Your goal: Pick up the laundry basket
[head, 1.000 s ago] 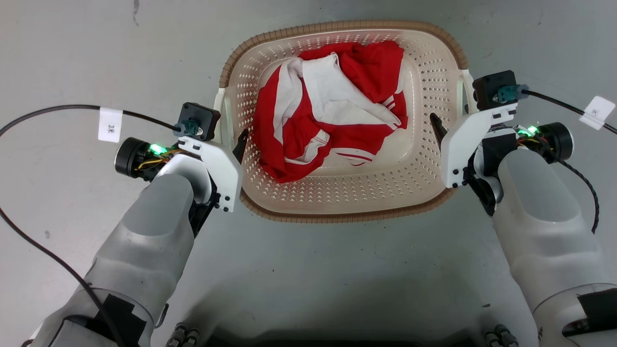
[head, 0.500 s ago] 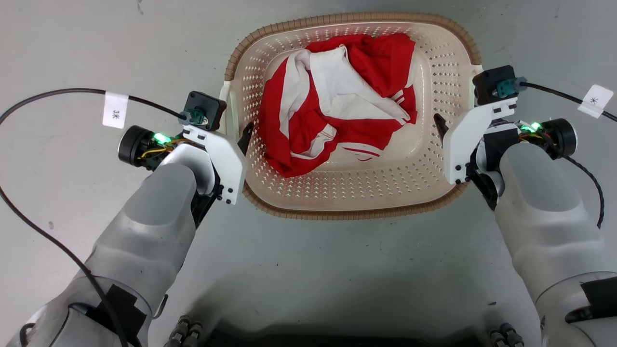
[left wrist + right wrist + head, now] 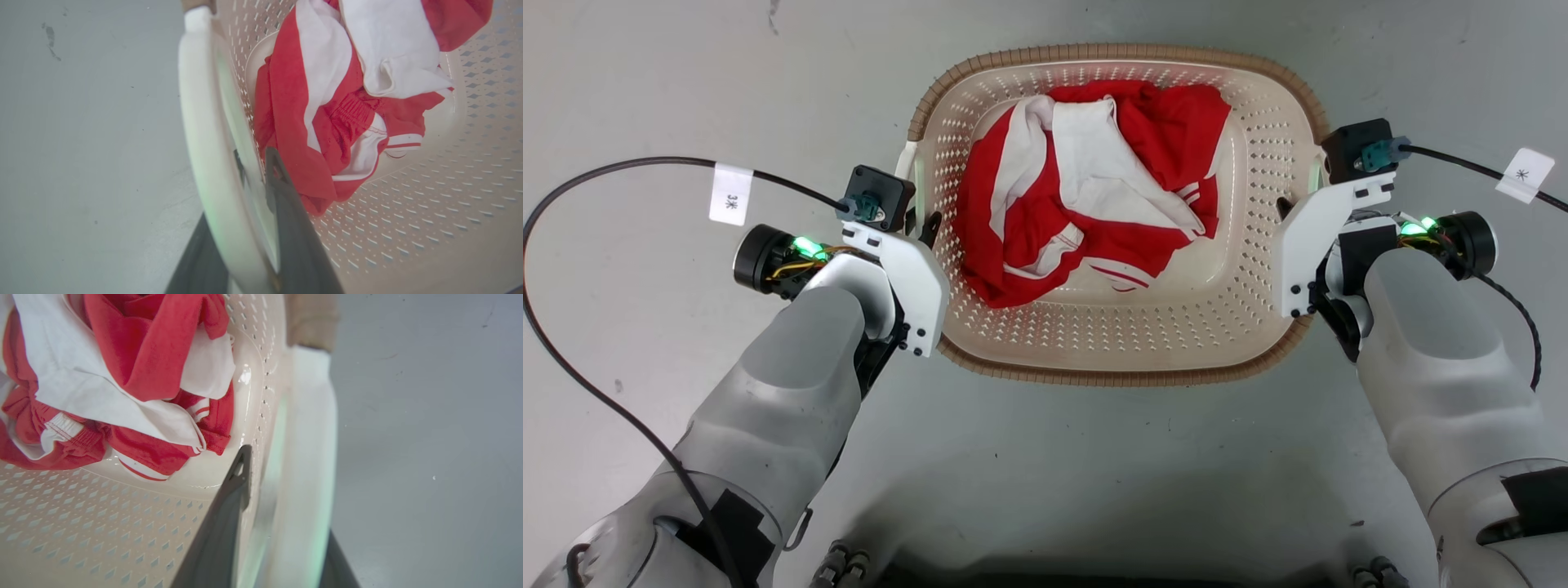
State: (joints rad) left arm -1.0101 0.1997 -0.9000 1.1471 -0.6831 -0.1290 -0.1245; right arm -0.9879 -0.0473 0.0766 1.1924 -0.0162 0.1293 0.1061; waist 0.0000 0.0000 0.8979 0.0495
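- We are seeing the basket straight ahead, between our two arms, with the grey floor around it. We cannot tell whether it is resting there or raised.
- Crumpled red and white clothes are lying inside it.
- Our left end effector is gripping the white left handle. One dark finger is pressing inside the perforated wall and the other outside, closed narrowly on both.
- Our right end effector is clamping the right handle likewise, one finger inside the wall and one outside.
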